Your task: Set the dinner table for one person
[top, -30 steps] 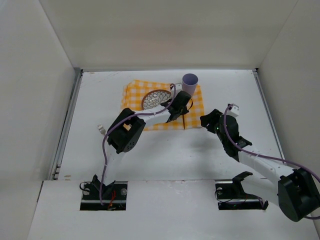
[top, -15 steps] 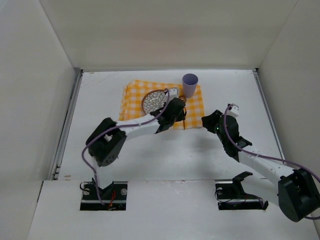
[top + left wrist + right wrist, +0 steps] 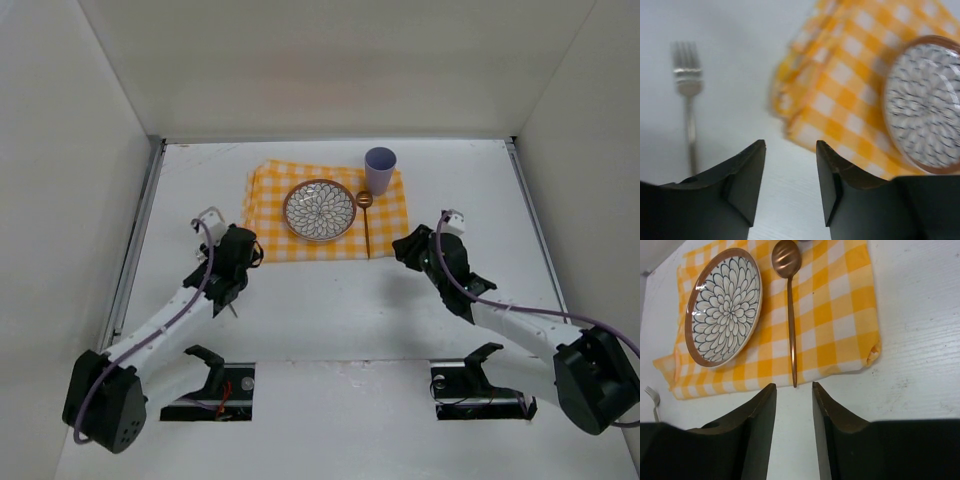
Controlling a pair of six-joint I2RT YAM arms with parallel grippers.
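Observation:
The white dinner table [image 3: 330,300] holds a yellow-and-white checked cloth [image 3: 268,198]. On the cloth lie a flower-patterned plate [image 3: 320,209], a copper spoon [image 3: 366,226] to its right and a lilac cup [image 3: 379,168] at the far right corner. A silver fork [image 3: 688,100] lies on the bare table left of the cloth. My left gripper [image 3: 243,252] is open and empty, by the cloth's near left corner. My right gripper [image 3: 403,245] is open and empty, just short of the spoon's handle end [image 3: 794,382].
White walls enclose the table on the left, right and far sides. Metal rails [image 3: 137,240] run along the table's edges. The fork also shows at the left edge of the right wrist view [image 3: 654,401].
My left arm has swung back from over the plate and spoon to the cloth's near left corner, uncovering the plate. My right gripper has shifted slightly left.

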